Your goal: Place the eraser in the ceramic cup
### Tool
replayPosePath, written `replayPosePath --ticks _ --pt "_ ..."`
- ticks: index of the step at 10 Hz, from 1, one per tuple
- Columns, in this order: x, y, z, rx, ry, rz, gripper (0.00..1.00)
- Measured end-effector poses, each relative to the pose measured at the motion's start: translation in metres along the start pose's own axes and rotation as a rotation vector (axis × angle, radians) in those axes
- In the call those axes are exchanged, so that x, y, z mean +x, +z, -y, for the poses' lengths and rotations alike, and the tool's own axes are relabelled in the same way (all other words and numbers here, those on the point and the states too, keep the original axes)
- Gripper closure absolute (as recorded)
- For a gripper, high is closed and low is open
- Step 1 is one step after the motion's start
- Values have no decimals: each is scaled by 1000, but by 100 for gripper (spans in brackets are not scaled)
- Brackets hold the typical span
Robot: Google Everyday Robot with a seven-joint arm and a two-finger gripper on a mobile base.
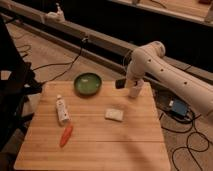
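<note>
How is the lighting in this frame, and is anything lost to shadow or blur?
Camera view: dim, warm light; the wooden table reads clearly, the left edge sinks into black. The whole frame is soft. The gripper, shut on the eraser beside the ceramic cup, blurs into the arm.
</note>
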Motion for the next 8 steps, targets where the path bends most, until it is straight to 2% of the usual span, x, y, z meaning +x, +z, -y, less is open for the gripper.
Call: replayPosePath --ticks 4,6,8 --pt "54 7 27 11 147 -74 100" --pt "73 13 34 17 212 -85 100" --pt "83 17 43 35 258 -86 100"
